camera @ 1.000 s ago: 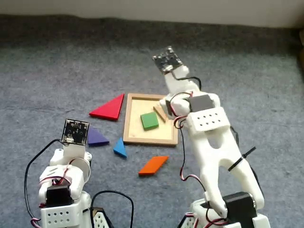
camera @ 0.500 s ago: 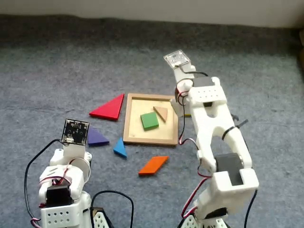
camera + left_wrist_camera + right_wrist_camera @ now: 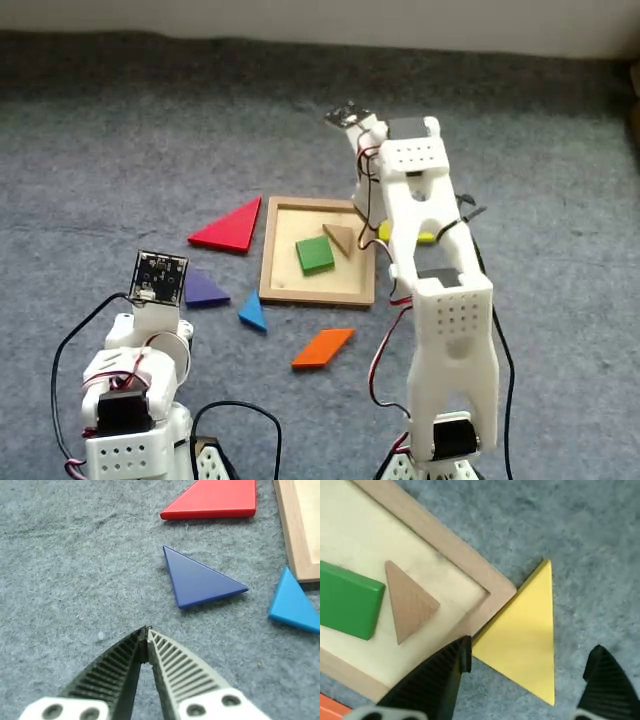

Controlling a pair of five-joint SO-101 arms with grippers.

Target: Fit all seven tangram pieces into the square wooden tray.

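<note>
From above, the tray [image 3: 315,297] holds 2 pieces [image 3: 315,254]; beside it the left hand [image 3: 146,631], pinched closed and empty, faces the navy triangle [image 3: 197,580]; the right hand [image 3: 530,655], spread wide and empty, straddles the yellow triangle [image 3: 525,630] touching the tray's corner, where closing may snag the rim.

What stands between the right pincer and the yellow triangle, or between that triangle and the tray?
Nothing visible blocks the open right pincer; the yellow triangle lies on the carpet below it. Toward the wooden tray, only the raised rim at its corner stands between.
</note>
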